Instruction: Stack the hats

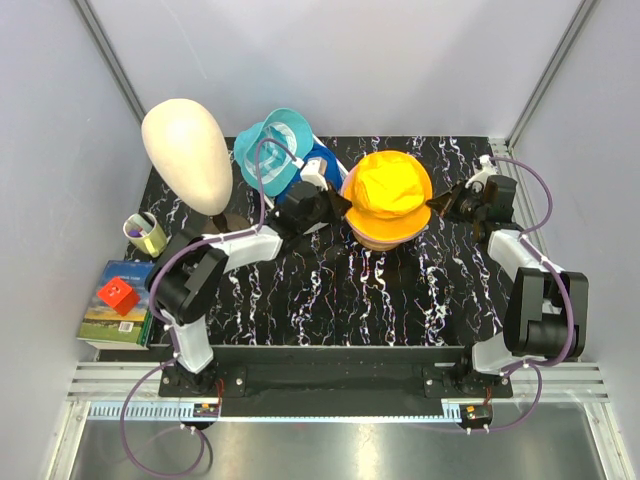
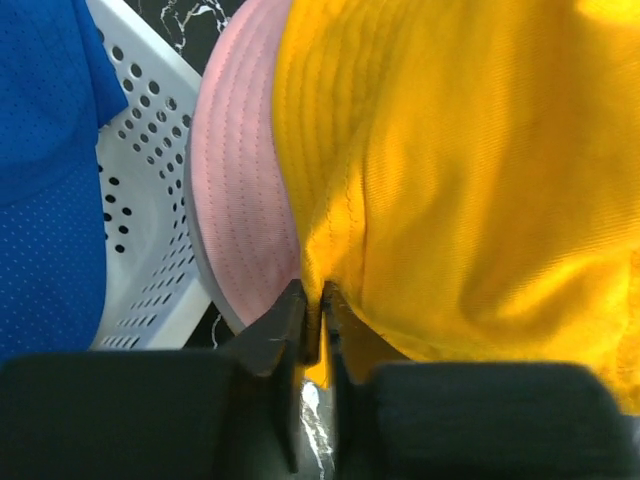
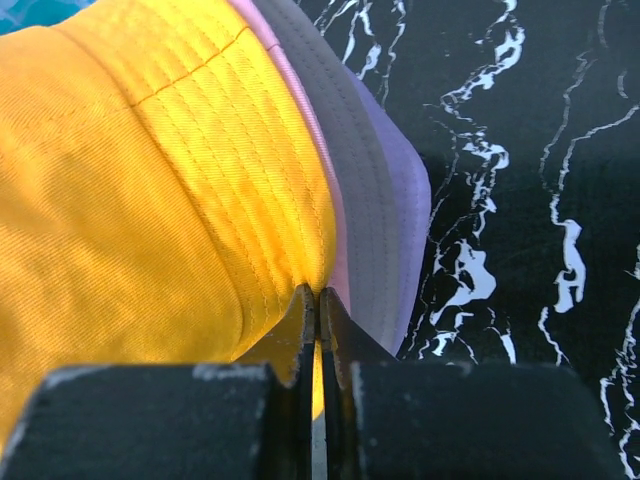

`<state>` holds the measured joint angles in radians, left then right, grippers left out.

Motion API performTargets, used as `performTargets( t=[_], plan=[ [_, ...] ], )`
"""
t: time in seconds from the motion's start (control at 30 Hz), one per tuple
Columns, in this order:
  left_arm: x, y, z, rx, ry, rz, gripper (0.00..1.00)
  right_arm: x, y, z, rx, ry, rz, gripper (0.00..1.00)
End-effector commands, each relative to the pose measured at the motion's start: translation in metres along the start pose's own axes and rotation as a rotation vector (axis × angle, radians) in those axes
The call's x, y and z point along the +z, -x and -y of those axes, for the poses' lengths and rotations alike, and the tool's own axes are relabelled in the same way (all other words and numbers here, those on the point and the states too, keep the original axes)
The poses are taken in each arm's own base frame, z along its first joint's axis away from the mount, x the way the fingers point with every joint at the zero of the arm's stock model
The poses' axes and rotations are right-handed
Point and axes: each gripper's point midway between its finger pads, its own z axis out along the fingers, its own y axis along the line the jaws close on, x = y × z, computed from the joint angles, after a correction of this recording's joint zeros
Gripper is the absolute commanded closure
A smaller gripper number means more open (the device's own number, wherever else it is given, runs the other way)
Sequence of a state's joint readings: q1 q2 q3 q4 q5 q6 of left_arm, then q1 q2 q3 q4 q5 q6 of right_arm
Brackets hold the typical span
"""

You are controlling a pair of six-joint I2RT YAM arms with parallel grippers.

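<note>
The soft orange-yellow cloth bucket hat sits in the middle of the black marbled table, on top of a pink cloth bucket hat, a grey one and a pale purple cloth bucket hat; so four hats make a pile; the left gripper is pinched tight on the left brim of the yellow one, and the right gripper is pinched tight on its right brim, with a bit of yellow cloth showing between each pair of jaws; it looks like the step in hand is setting this hat down neatly on the pile; next, both grippers would need to let go and pull away without dragging the brim; then another hat must be fetched; a teal cloth bucket hat and a bright blue cloth hat lie in the white plastic basket with holes, just to the far left of the pile.
</note>
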<state>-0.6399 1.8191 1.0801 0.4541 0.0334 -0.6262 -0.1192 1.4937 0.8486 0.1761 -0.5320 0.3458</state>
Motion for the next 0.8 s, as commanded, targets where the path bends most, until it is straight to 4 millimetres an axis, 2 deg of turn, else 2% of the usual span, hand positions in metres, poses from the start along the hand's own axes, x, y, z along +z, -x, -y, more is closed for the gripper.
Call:
performTargets(
  t=[0.0, 0.03, 0.13, 0.27, 0.4, 0.43, 0.5, 0.53, 0.6, 0.63, 0.7, 0.73, 0.77],
  plan=[
    [0.0, -0.024, -0.038, 0.092, 0.16, -0.075, 0.72, -0.009, -0.006, 0.039, 0.011, -0.204, -0.005, 1.0],
    [-0.005, -0.015, -0.032, 0.107, 0.157, -0.058, 0.57, -0.009, -0.005, 0.039, 0.012, -0.208, -0.002, 1.0],
    [-0.016, 0.002, -0.026, 0.129, 0.174, -0.019, 0.37, -0.01, -0.004, 0.039, 0.004, -0.207, 0.0, 1.0],
    [-0.038, 0.033, -0.013, 0.148, 0.17, 0.062, 0.34, -0.011, -0.001, 0.036, -0.002, -0.2, 0.008, 1.0],
    [-0.041, 0.052, -0.001, 0.156, 0.136, 0.128, 0.34, -0.01, -0.002, 0.037, -0.002, -0.2, 0.004, 1.0],
    [-0.04, 0.062, 0.006, 0.159, 0.121, 0.154, 0.34, -0.01, -0.002, 0.037, -0.003, -0.198, 0.005, 1.0],
    [-0.032, 0.065, 0.007, 0.165, 0.121, 0.162, 0.32, -0.01, -0.001, 0.035, -0.007, -0.19, 0.008, 1.0],
    [-0.028, 0.078, 0.014, 0.17, 0.105, 0.196, 0.31, -0.011, -0.001, 0.035, -0.009, -0.188, 0.01, 1.0],
    [-0.016, 0.078, 0.013, 0.167, 0.094, 0.19, 0.31, -0.01, 0.001, 0.032, -0.017, -0.172, 0.017, 1.0],
    [-0.01, 0.087, 0.019, 0.149, 0.076, 0.202, 0.3, -0.009, 0.002, 0.031, -0.019, -0.164, 0.018, 1.0],
    [-0.001, 0.089, 0.019, 0.124, 0.038, 0.192, 0.29, -0.004, 0.006, 0.029, -0.033, -0.142, 0.018, 1.0],
    [0.002, 0.098, 0.024, 0.114, 0.017, 0.215, 0.29, -0.002, 0.009, 0.029, -0.043, -0.14, 0.018, 1.0],
    [0.003, 0.101, 0.024, 0.102, -0.007, 0.217, 0.29, 0.003, 0.005, 0.035, -0.04, -0.152, -0.002, 1.0]
  ],
)
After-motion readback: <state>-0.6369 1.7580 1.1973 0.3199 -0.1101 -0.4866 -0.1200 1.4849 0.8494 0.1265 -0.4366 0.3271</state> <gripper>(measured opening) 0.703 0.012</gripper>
